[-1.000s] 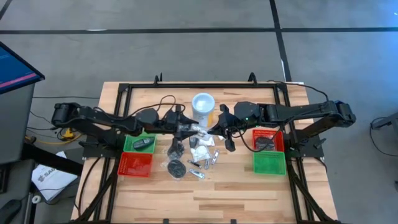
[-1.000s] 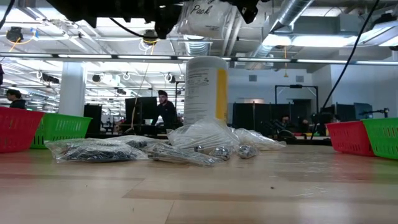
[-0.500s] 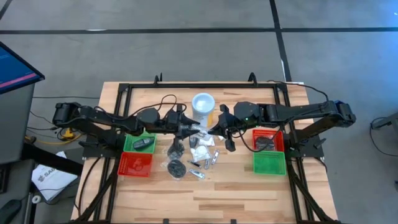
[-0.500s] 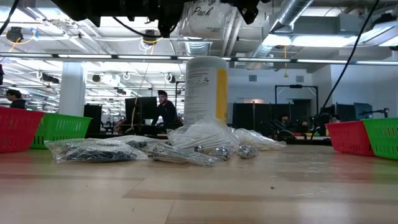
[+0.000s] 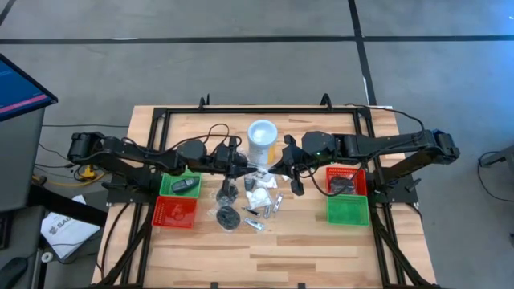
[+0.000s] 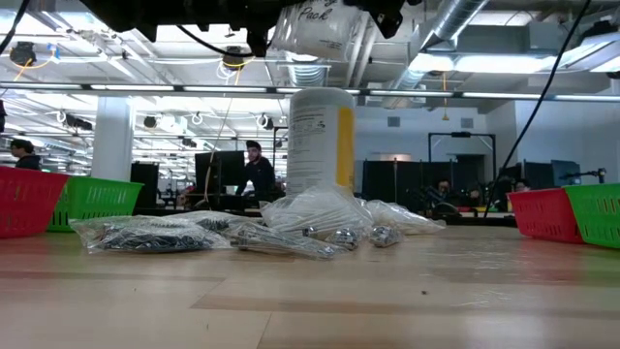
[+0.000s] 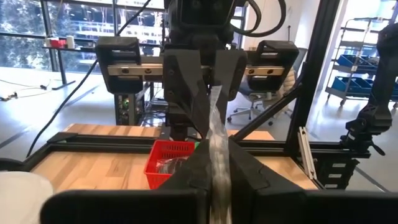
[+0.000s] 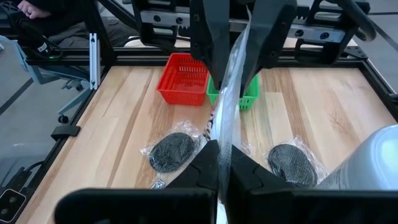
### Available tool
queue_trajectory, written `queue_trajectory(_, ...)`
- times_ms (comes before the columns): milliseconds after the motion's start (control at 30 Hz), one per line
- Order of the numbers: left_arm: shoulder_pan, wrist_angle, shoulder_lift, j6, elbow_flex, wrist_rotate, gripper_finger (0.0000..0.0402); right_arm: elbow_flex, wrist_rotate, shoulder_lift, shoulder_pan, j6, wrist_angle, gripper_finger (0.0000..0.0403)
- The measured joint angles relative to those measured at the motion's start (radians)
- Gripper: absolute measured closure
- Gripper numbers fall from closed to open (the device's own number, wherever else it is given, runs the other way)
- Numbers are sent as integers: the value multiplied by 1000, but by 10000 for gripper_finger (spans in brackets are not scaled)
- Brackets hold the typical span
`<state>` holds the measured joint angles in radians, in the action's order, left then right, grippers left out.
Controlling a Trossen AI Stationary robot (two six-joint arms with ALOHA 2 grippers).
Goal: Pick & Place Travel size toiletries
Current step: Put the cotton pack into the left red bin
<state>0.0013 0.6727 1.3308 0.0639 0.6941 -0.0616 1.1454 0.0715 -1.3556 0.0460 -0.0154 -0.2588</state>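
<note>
Both dark arms reach inward above the wooden table (image 5: pixel 321 249), the left gripper (image 5: pixel 247 163) and right gripper (image 5: pixel 277 164) each clamped on one clear plastic toiletry packet (image 6: pixel 320 29) held between them over the bagged toiletries (image 6: pixel 242 233) beside the white canister (image 6: pixel 321 141), with an office room behind.

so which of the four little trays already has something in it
Two do: the green tray on the left arm's side and the red tray on the right arm's side each hold dark items; the other two look bare.

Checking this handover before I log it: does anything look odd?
No. Both tools, left tool and right tool, are shut on one clear plastic packet, stretched between them in the air beside the tall white canister.
</note>
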Motion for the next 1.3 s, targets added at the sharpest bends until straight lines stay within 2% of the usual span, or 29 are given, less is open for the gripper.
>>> queue_trajectory(333, 0, -22, -2, 28, 0, 0, 391, 0, -1, 0, -5, -1, -24, 403)
queue_trajectory(533, -5, -136, -59, 31, 0, 19, 393, 0, 0, -1, -20, -3, -62, 385)
queue_trajectory(767, -71, -383, -185, 71, 0, 224, 393, 0, -1, -1, -45, -11, -87, 339)
queue_trajectory(967, -152, -621, -260, 165, 0, 403, 394, 0, -1, -1, -67, -11, -91, 331)
queue_trajectory(1133, -211, -747, -313, 269, 0, 479, 394, 0, -1, -1, -83, -11, -103, 331)
queue_trajectory(1300, -265, -863, -354, 382, 0, 509, 394, 0, -1, -1, -83, -6, -105, 331)
